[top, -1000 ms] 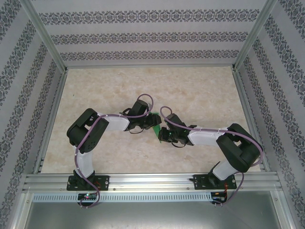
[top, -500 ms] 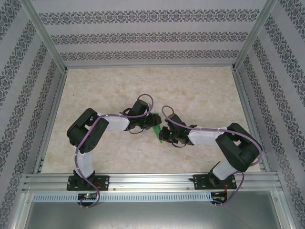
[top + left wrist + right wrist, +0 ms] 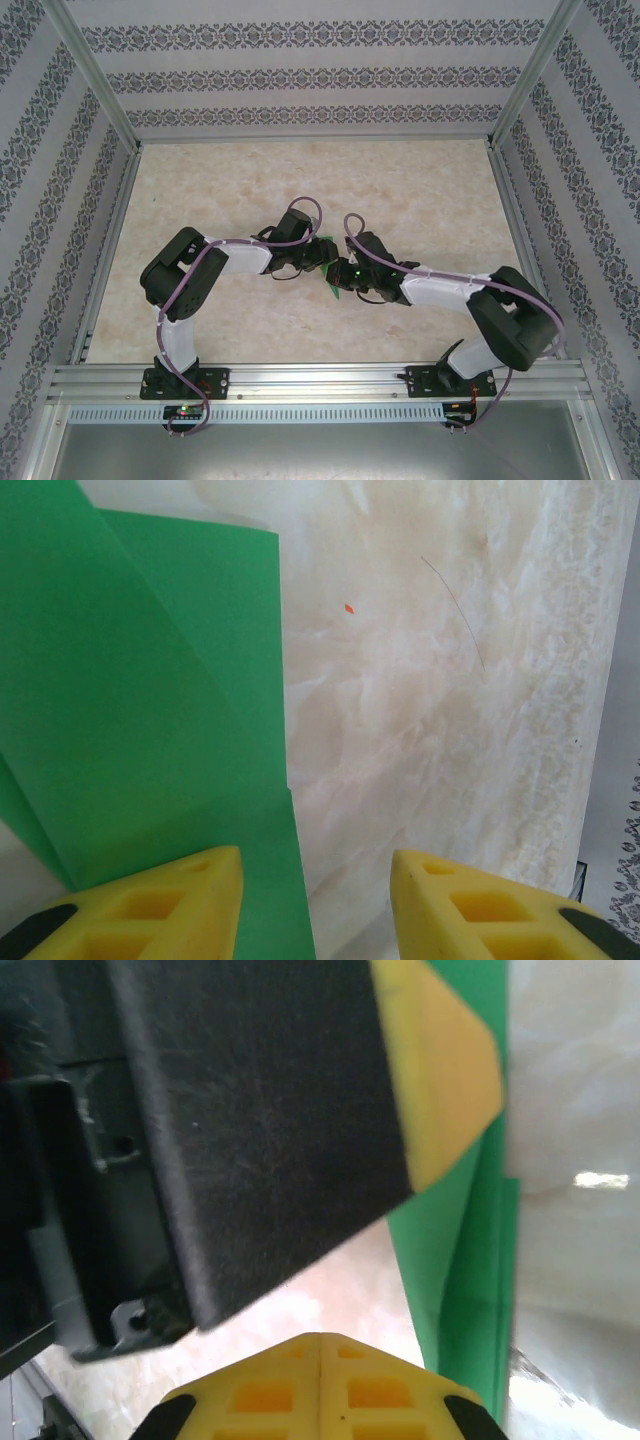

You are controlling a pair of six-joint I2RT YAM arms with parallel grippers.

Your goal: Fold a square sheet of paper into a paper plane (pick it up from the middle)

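Left pincer [image 3: 315, 880] is released, 1 finger over the folded green paper [image 3: 150, 700], which lies on the table [image 3: 430, 740] between both arms. Right pincer [image 3: 320, 1385] is clenched, apparently empty. Risk: the crowded pincers collide, or a sliding finger skews the crease.

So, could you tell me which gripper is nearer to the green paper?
Left. The left gripper straddles the edge of the green paper, one finger over it; the right gripper, shut, sits beside it.
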